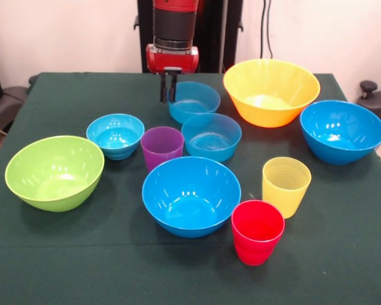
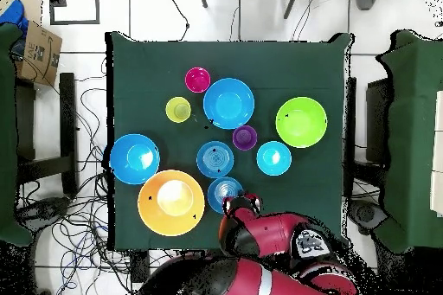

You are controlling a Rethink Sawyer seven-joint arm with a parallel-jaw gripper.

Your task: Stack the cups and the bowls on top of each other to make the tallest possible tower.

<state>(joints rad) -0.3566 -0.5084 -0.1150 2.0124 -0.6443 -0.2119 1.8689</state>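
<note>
Dark green cloth covers the table (image 1: 63,267), with a pale wall behind it in the front view and white floor strewn with cables around it in the overhead view.

My gripper (image 1: 169,86) hangs at upper centre of the front view, its dark fingers (image 1: 163,88) close together with only a narrow gap between them. The tips sit at the left rim of a small blue bowl (image 1: 194,101); whether they touch that rim I cannot tell. In the overhead view my arm covers the gripper at lower centre.

Just below and right of that bowl in the front view lies a second small blue bowl (image 1: 211,136), the two rims overlapping in the picture. A purple cup (image 1: 162,147) stands upright just beside its left edge. A third small blue bowl (image 1: 115,135) sits left of the purple cup, apart from it.

Further out: the very large yellow bowl (image 1: 271,91) at upper right, a large blue bowl (image 1: 341,131) at the right edge, a second large blue bowl (image 1: 191,196) at lower centre, and the lime green bowl (image 1: 54,172) at far left. A yellow cup (image 1: 286,187) and a red cup (image 1: 257,232) stand upright at lower right, near each other.

All bowls rest open side up, singly on the cloth; nothing is stacked.
</note>
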